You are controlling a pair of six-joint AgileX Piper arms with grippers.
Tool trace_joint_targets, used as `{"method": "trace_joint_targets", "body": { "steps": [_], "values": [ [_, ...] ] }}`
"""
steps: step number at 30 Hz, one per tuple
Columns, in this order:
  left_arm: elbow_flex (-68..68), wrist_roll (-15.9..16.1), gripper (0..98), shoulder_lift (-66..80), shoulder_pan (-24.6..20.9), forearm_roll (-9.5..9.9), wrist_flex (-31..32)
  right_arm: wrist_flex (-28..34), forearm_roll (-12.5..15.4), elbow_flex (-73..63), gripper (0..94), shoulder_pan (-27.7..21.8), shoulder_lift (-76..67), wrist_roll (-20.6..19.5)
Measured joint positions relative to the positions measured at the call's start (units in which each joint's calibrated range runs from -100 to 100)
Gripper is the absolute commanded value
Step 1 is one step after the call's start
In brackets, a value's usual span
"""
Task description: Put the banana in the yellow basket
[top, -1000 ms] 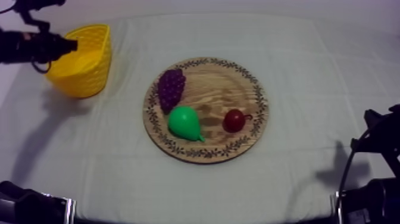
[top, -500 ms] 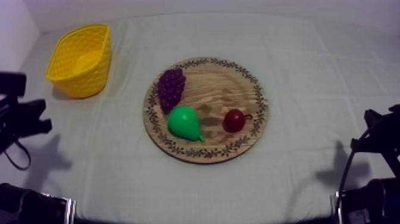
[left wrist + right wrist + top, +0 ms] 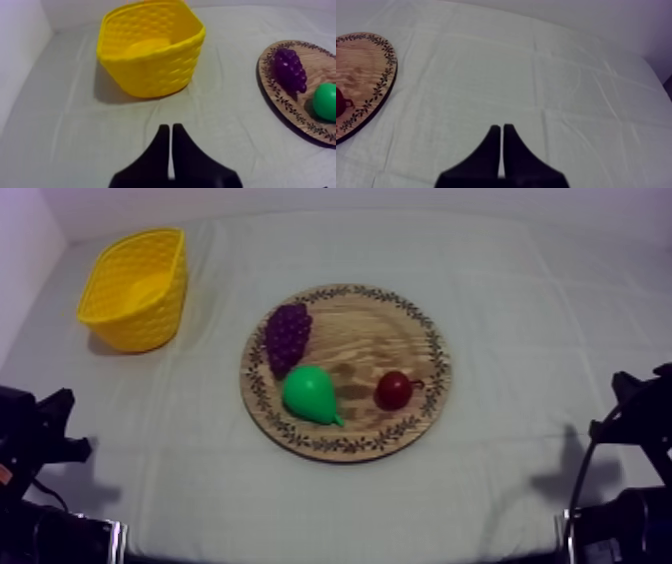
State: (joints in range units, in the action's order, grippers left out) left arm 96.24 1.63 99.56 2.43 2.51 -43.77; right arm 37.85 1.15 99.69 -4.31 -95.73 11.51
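Note:
The yellow basket point(image 3: 133, 288) stands at the table's far left. A smooth yellow shape point(image 3: 146, 47) lies on its bottom and looks like the banana. The round wooden board point(image 3: 400, 338) in the middle holds a bunch of grapes point(image 3: 287, 336), a green pear point(image 3: 310, 395) and a small red fruit point(image 3: 393, 390). My left gripper point(image 3: 171, 128) is shut on nothing, well above the cloth a short way in front of the basket point(image 3: 150, 55). My right gripper point(image 3: 501, 128) is shut too, over bare cloth to the right of the board point(image 3: 366, 75).
My left arm point(image 3: 35, 446) sits at the near left edge and my right arm point(image 3: 630, 438) at the near right. Open cloth lies between the basket and the board, and along the front of the table.
My left arm has drawn back from the basket, down along the left side to the near left corner. The right arm, the fruit and the board have stayed put.

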Motion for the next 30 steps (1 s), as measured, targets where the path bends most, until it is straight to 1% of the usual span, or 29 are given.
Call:
{"method": "trace_joint_targets", "body": {
  "steps": [3,5,7,9,12,14,16,18,22,30],
  "values": [
    [0.08,-0.88,0.2,0.3,0.18,0.0,-0.1,0.0,0.0,0.0,0.3,0.0,0.0,0.0],
    [0.47,-2.25,0.1,0.35,0.22,-0.04,0.72,0.0,0.0,0.0,0.3,0.0,0.0,0.0],
    [1.6,-4.13,0.1,0.37,0.25,-0.11,2.75,0.0,0.0,0.0,0.3,0.0,0.0,0.0],
    [2.71,-6.8,0.1,0.44,0.26,-0.15,6.65,0.0,0.0,0.0,0.3,0.0,0.0,-0.2],
    [3.25,-10.34,0.1,0.44,0.26,-0.15,10.83,0.0,0.0,0.0,0.3,0.0,0.0,-0.01],
    [3.34,-12.12,0.1,0.44,0.26,-0.15,11.83,0.0,0.0,0.0,0.3,0.0,0.0,-0.01],
    [3.46,-13.14,0.1,0.44,0.26,-0.18,12.26,0.0,0.0,0.0,0.3,0.0,0.0,-0.01],
    [3.46,-13.41,0.1,0.44,0.26,-0.18,12.43,0.0,0.0,0.0,0.3,0.0,0.0,-0.01],
    [3.5,-12.49,0.1,0.44,0.26,-0.18,12.46,0.0,0.0,0.0,0.3,0.0,0.0,-0.01],
    [3.55,-12.35,0.1,0.44,0.26,-0.18,12.53,0.0,0.0,0.0,0.3,0.0,0.0,-0.01]
  ]
}}
